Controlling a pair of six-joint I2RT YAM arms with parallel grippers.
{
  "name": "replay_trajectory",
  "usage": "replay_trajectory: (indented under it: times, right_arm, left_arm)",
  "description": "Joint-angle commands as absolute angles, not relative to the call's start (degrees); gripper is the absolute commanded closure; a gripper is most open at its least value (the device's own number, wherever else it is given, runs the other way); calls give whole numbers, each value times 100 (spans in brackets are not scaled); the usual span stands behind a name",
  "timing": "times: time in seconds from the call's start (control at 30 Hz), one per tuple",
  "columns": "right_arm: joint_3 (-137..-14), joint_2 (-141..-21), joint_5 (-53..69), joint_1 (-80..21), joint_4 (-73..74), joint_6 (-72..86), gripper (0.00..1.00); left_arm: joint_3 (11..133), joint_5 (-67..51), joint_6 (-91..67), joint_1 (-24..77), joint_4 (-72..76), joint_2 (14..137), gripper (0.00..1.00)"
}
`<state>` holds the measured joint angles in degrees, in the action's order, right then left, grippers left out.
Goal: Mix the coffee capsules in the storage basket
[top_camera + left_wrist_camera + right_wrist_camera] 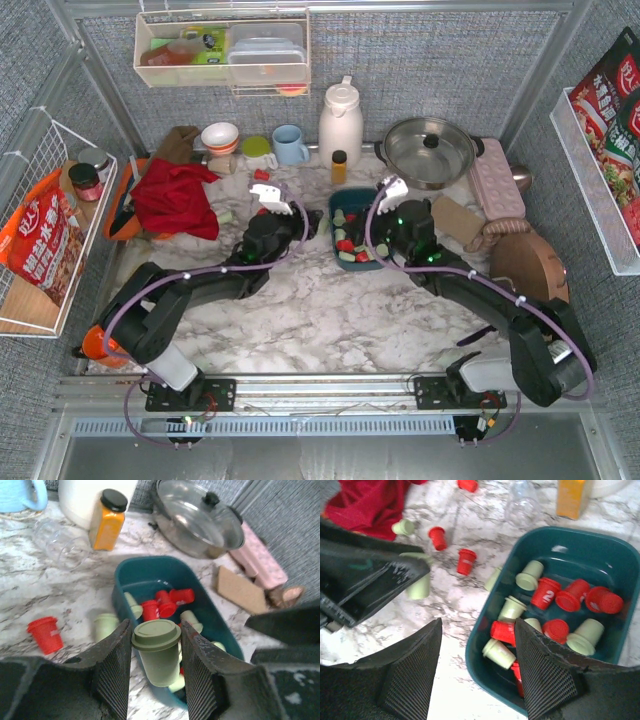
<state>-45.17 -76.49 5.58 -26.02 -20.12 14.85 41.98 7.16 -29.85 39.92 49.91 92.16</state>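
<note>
The storage basket (332, 240), a dark teal tray, sits mid-table and holds several red and pale green coffee capsules (546, 592). My left gripper (156, 655) is shut on one pale green capsule (159, 662), held upright well above the table; from above, this gripper (312, 222) is at the basket's left side. My right gripper (477, 630) is open, its fingers straddling the basket's near-left corner (475, 655) with nothing gripped. Loose capsules lie on the marble: red, red (465, 561), red (46, 634), green (106, 626), green (403, 527).
Behind the basket stand an amber bottle (107, 520), a lidded steel pot (197, 522), a white jug (340, 120) and a blue mug (290, 143). A red cloth (175, 195) lies to the left. A pink tray (497, 175) and a cardboard piece (240, 590) lie to the right.
</note>
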Motion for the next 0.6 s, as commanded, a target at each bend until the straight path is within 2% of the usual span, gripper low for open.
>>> replay_trajectory:
  times: [0.0, 0.57]
  right_arm:
    - [-3893, -7503, 1222, -2629, -3742, 1906, 37]
    - [-3559, -8097, 1389, -2638, -5335, 2219, 35]
  left_arm:
    - [4440, 620, -3553, 4077, 5673, 9321, 61]
    - [5093, 872, -4331, 4430, 5075, 9593, 57]
